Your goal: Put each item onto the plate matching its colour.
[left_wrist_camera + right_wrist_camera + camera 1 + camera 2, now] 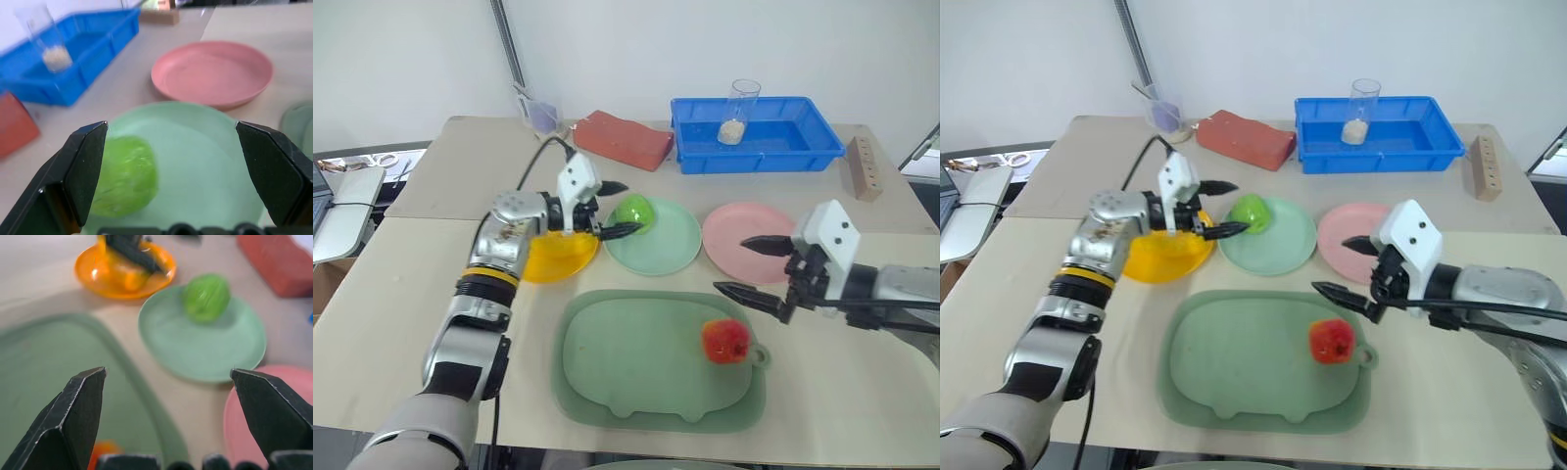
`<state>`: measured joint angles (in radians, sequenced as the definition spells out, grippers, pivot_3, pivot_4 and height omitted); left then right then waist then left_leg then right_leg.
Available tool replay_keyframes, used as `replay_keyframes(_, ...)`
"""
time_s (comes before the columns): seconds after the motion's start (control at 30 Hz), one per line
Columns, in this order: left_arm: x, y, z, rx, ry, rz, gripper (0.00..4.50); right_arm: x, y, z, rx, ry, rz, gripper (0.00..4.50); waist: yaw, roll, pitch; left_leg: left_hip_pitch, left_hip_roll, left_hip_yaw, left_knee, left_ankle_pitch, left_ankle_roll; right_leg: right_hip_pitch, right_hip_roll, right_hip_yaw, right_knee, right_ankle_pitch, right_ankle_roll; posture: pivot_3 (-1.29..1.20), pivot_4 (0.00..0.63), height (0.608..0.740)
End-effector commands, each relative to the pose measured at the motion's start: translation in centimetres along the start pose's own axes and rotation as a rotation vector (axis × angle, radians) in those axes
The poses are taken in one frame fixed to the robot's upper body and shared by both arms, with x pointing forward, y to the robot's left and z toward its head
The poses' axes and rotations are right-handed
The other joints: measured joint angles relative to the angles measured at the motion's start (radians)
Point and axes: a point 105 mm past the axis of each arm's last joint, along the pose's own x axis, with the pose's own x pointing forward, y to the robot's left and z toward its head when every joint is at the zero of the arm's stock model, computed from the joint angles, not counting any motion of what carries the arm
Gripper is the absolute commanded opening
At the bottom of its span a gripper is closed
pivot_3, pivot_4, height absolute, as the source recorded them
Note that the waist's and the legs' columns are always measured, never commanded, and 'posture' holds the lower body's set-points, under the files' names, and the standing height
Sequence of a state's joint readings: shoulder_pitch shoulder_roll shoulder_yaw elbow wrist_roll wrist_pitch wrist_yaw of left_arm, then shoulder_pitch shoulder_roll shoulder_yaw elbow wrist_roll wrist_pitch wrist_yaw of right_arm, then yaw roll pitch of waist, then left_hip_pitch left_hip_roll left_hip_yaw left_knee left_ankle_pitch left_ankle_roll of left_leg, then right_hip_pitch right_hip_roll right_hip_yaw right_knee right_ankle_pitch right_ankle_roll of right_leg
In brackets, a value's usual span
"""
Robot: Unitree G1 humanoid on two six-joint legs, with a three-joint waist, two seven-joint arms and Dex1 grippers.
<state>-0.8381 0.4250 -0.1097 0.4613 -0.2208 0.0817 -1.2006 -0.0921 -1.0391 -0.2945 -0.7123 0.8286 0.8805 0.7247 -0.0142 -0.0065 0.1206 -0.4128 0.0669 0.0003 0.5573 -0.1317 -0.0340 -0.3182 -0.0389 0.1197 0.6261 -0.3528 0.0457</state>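
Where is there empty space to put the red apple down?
The pink plate is bare, between the pale green plate and the table's right edge. Most of the pig-shaped tray is bare too, left of the red apple. It is crowded by the yellow plate, where the left end effector hovers beside the green apple.

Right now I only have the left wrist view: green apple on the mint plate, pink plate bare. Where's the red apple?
Observer: The red apple lies on the right end of the tray, not on any plate.
Operator: Right pincer?
Observer: The right pincer is open and holds nothing. It hangs between the pink plate and the red apple.
Operator: Yellow plate?
Observer: The yellow plate sits next to the mint plate, partly hidden under the left arm. Something yellow-orange lies in it; I cannot tell what.
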Motion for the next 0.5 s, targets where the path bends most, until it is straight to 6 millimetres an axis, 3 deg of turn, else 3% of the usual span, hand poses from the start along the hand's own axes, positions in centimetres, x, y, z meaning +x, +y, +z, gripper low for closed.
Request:
replay_keyframes(0.03,-1.0,-5.4,1.4,0.071,-0.021,-0.254,4.46,-1.6,1.4,-0.5,-0.009,0.059,0.099,4.50,-0.002,0.002,-0.001,0.001,0.000,0.000,0.000,0.000,0.000,0.001,0.000,0.000,0.000,0.000,0.000,0.00,0.150,0.740)
replay_keyframes(0.1,-1.9,-8.6,1.5,0.144,-0.009,-0.381,4.46,-1.9,1.7,-1.3,0.008,0.091,0.115,4.50,-0.004,0.002,-0.001,0.002,0.001,0.000,0.000,0.000,0.000,0.001,0.000,0.000,0.001,0.000,0.000,0.00,0.150,0.740)
replay_keyframes(0.23,-3.0,-12.0,1.2,0.197,0.001,-0.519,4.46,-1.7,2.7,-2.8,0.011,0.124,0.147,4.50,0.000,0.001,-0.001,0.003,0.001,0.000,0.001,0.000,0.000,0.001,0.000,0.000,0.001,0.000,0.000,0.00,0.150,0.740)
replay_keyframes(0.5,-3.2,-13.5,1.3,0.217,-0.030,-0.549,4.46,-0.1,3.2,-5.2,-0.069,0.173,0.164,4.50,-0.001,0.001,-0.001,0.002,0.000,0.001,0.003,0.000,0.000,0.000,-0.001,0.000,-0.003,-0.003,0.004,0.00,0.150,0.740)
